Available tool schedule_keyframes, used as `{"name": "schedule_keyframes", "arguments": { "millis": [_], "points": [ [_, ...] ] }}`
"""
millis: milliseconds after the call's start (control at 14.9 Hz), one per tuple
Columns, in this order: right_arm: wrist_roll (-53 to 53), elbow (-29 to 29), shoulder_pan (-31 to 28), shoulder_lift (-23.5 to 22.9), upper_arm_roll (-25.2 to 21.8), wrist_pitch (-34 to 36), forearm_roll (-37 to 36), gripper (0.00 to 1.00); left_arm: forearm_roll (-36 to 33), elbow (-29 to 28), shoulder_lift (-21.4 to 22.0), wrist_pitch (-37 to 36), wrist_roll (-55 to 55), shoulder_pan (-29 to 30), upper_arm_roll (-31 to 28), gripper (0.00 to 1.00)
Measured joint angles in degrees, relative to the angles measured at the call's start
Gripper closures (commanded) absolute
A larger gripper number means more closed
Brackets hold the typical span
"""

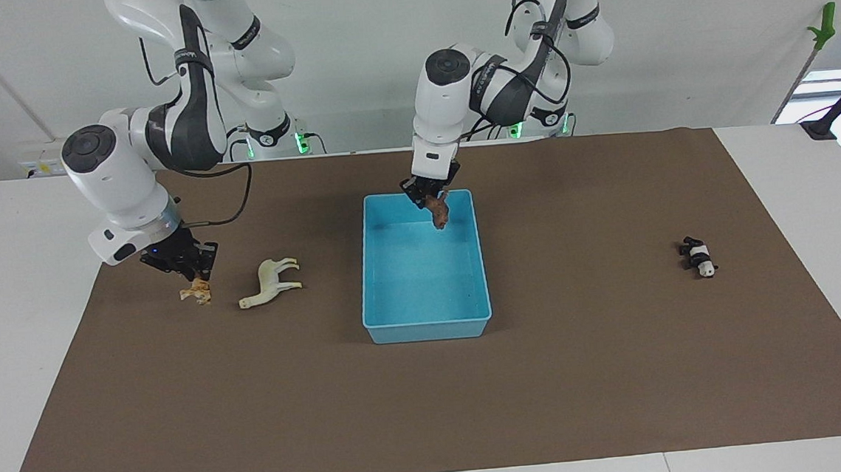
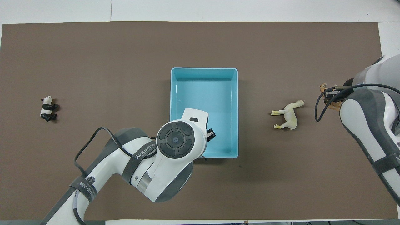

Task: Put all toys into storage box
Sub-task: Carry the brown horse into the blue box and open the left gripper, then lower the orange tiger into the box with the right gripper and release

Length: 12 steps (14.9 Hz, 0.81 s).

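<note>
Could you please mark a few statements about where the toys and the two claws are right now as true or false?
1. The left claw holds the brown animal over the storage box. True.
2. The panda lies in the box. False: it lies on the brown mat.
3. The right claw holds the tiger. True.
4. The cream-white animal is lifted. False: it lies on the mat.

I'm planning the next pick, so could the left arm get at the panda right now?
Probably not yet: the left gripper is shut on the brown animal over the storage box. The panda lies uncovered toward that arm's end of the table.
</note>
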<state>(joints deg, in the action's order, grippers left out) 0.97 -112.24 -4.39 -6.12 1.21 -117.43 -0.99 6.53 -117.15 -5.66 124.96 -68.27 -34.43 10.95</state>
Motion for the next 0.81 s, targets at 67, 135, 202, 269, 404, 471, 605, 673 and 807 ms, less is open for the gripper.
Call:
{"name": "schedule_keyframes", "arguments": {
  "millis": [67, 135, 202, 269, 404, 471, 605, 673, 807],
  "points": [
    [1.2, 0.4, 0.9, -0.1, 0.0, 0.2, 0.0, 1.0, 0.0, -1.1, 0.0, 1.4, 0.0, 0.0, 0.0, 1.0],
    [2.7, 0.9, 1.7, -0.3, 0.1, 0.4, 0.0, 1.0, 0.0, -1.9, 0.0, 2.5, 0.0, 0.0, 0.0, 0.77],
    [4.5, 1.7, 2.5, -0.5, 0.1, 1.3, 0.0, 1.0, 0.0, -2.2, 0.0, 2.9, 0.0, 0.0, -0.1, 0.59],
    [6.6, 3.1, 3.4, -0.8, 0.1, 3.0, 0.0, 1.0, 0.0, -2.2, 0.0, 2.9, 0.0, 0.1, -0.2, 0.57],
    [12.4, 7.2, 6.0, -1.8, 0.2, 6.8, 0.0, 1.0, 0.0, -2.2, 0.0, 2.7, 0.0, 0.2, -0.3, 0.18],
    [15.7, 9.2, 7.8, -2.3, 0.2, 8.0, 0.0, 1.0, 0.0, -2.2, 0.0, 2.2, 0.0, 0.2, -0.3, 0.02],
    [22.9, 11.7, 11.5, -3.3, 0.3, 9.1, 0.0, 1.0, 0.0, -1.8, 0.0, 0.8, 0.0, 0.2, -0.4, 0.0],
    [26.9, 12.2, 13.8, -3.6, 0.4, 9.1, 0.0, 1.0, 0.0, -1.4, 0.2, -0.4, 0.0, 0.2, -0.5, 0.0],
    [34.2, 12.9, 18.4, -4.2, 0.4, 9.0, 0.0, 1.0, -0.2, 0.5, 0.8, -4.9, 0.4, 1.4, -1.0, 0.0]
  ]
}}
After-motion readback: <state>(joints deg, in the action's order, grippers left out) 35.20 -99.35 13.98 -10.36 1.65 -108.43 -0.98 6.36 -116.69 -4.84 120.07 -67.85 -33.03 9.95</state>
